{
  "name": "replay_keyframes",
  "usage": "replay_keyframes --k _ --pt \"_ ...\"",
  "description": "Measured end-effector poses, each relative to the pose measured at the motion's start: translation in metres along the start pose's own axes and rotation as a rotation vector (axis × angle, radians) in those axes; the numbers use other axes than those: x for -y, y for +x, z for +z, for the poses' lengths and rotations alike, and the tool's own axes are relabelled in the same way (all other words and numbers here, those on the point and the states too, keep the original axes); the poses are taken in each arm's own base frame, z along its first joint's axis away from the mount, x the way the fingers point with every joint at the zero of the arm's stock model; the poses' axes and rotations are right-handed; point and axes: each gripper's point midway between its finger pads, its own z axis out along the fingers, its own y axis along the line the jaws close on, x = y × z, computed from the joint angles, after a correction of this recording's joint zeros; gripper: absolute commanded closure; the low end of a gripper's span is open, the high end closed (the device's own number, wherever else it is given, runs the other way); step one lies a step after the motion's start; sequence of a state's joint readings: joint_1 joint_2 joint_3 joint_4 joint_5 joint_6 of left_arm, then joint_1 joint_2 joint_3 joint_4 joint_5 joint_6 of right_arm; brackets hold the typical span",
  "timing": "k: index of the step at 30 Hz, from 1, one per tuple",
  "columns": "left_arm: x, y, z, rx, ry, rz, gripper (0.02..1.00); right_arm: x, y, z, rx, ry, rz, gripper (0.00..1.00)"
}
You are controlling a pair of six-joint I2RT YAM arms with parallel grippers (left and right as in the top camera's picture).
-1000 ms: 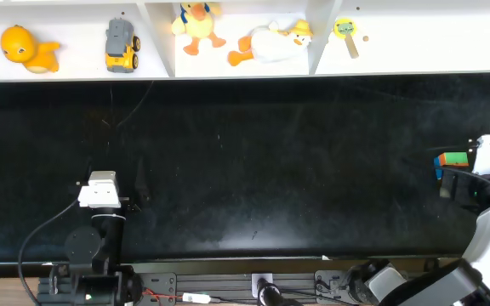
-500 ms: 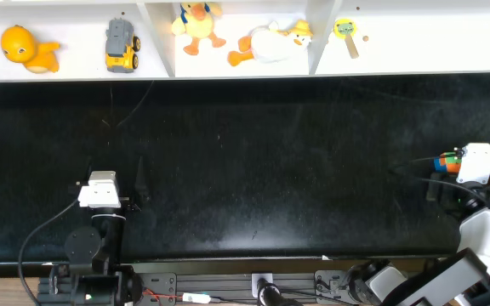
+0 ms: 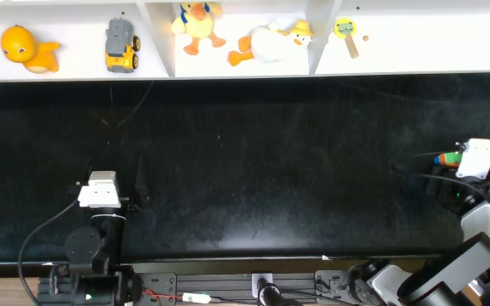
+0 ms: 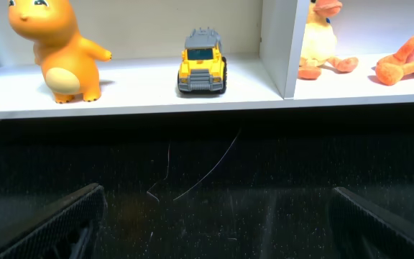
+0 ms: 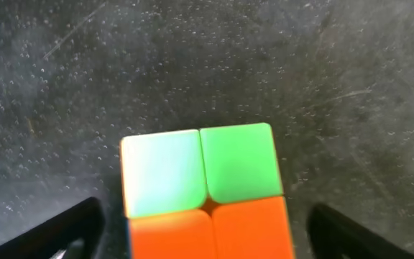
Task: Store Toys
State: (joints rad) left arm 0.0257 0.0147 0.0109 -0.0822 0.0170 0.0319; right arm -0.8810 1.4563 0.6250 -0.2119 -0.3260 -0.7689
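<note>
Left arm (image 3: 100, 234), right arm (image 3: 486, 231): jaws apart

a big black surface (image 3: 262, 170), dusty and maybe scratched, runs up to a white shelf (image 3: 424, 53) split by white walls (image 3: 161, 34).

Black table (image 3: 245, 170); 5 toys (image 3: 119, 45) on white shelf (image 3: 415, 51)

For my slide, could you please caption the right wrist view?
Open right gripper over a green-and-orange cube on the dark table.
</note>
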Motion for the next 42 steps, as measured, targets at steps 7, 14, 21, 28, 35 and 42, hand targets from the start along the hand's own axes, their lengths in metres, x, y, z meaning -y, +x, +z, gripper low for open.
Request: replay_keyframes --k 7,14,21,28,35,42 --pt "0.000 0.000 0.000 0.000 0.000 0.000 0.020 -0.002 -0.001 0.001 0.003 -0.006 0.005 0.415" --pt "0.000 0.000 0.000 0.000 0.000 0.000 0.020 -0.003 -0.004 -0.002 0.011 -0.002 0.040 0.457" --pt "0.000 0.000 0.000 0.000 0.000 0.000 0.020 -0.018 -0.042 -0.022 0.106 0.007 0.040 0.454" --pt "0.000 0.000 0.000 0.000 0.000 0.000 0.020 -0.037 -0.093 -0.039 0.196 -0.028 0.053 0.450" --pt "0.000 0.000 0.000 0.000 0.000 0.000 0.020 -0.030 -0.182 -0.055 0.311 -0.047 0.063 0.450" --pt "0.000 0.000 0.000 0.000 0.000 0.000 0.020 -0.022 -0.226 -0.015 0.283 -0.060 0.121 0.450"
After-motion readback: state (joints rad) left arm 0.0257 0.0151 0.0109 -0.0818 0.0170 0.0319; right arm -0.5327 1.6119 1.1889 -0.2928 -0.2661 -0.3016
